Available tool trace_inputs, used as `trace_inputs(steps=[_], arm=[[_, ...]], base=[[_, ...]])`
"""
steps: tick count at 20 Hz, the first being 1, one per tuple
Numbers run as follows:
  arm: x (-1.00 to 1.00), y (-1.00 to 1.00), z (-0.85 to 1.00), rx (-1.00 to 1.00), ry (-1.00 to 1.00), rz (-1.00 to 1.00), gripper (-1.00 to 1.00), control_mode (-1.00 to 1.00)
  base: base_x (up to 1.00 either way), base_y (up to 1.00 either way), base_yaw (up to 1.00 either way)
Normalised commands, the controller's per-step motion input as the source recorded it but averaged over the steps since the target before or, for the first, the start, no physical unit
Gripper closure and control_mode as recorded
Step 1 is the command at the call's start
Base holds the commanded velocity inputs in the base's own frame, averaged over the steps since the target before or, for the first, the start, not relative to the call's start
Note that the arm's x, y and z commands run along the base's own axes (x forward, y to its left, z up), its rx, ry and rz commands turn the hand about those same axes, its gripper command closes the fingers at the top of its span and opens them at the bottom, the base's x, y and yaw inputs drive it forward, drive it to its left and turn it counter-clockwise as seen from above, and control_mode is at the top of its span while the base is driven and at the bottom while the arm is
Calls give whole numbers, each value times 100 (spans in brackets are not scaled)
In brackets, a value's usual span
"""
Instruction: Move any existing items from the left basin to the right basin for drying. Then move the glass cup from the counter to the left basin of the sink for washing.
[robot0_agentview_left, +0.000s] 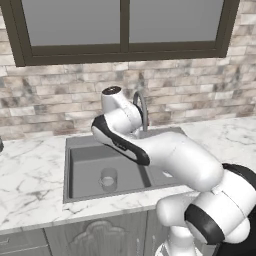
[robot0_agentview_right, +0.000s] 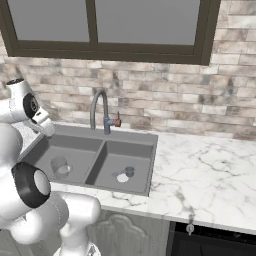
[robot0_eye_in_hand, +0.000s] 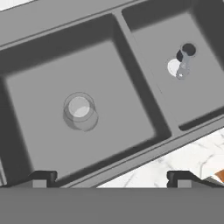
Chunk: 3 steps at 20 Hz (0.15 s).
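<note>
The glass cup, a wide clear tumbler (robot0_agentview_left: 108, 179) (robot0_agentview_right: 60, 166) (robot0_eye_in_hand: 80, 111), stands upright over the drain of the left basin (robot0_agentview_left: 85, 162) (robot0_agentview_right: 75, 149) (robot0_eye_in_hand: 35, 135). Beside the pale drain of the right basin (robot0_agentview_right: 137, 156) (robot0_eye_in_hand: 199, 94) lies a small dark scoop with a handle. My gripper (robot0_eye_in_hand: 111, 177) hangs open high above the sink, looking down into both basins. Its fingertips (robot0_eye_in_hand: 43, 177) are spread wide and hold nothing. It touches neither the glass nor the scoop.
A curved steel tap (robot0_agentview_left: 142, 107) (robot0_agentview_right: 97, 107) with a red handle rises behind the sink's divider. White marble counter (robot0_agentview_left: 30, 175) (robot0_agentview_right: 210, 170) runs on both sides. My own arm hides most of the right basin in the left base view. Brick wall and a window stand behind.
</note>
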Motion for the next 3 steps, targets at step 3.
trace_inputs(steps=[3], arm=[[-37,8,45,-4,0,-2,-100,-100]], base=[[0,0,0]])
